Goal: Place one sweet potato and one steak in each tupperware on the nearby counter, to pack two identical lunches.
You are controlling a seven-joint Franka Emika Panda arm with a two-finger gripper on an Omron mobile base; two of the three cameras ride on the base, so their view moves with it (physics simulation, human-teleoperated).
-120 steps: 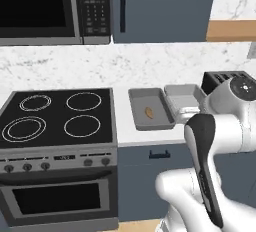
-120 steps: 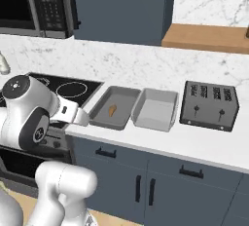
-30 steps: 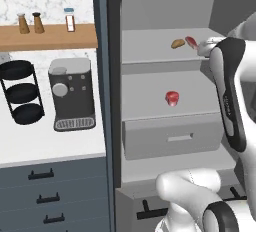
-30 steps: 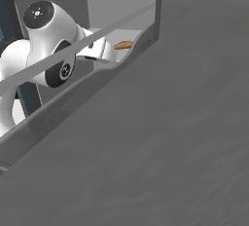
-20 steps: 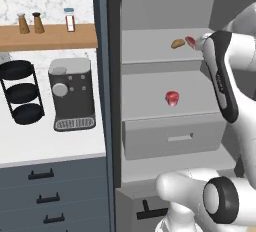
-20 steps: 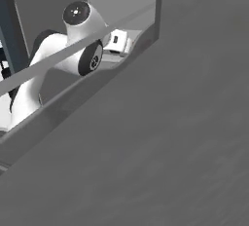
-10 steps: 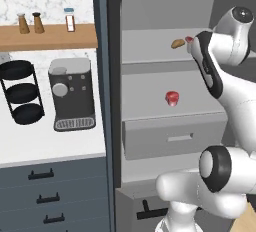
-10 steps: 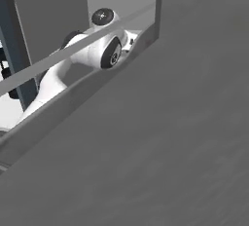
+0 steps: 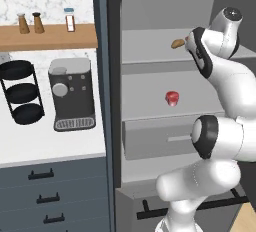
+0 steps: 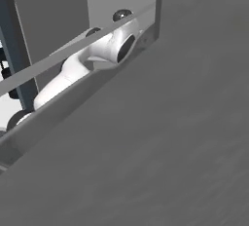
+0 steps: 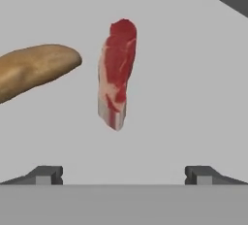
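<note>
- Fridge door panel: broad flat dark-grey surface, close to the camera, covering the right and lower part of the view; its upper edge slants from lower left to upper right.
- Rail: thin grey bar, running diagonally above that edge and crossing in front of the arm.
- Robot arm: white links with dark joints, seen through the gap between rail and panel; fingers hidden, so places relative to them cannot be told.
- Fridge back wall: pale grey, behind the arm.
</note>
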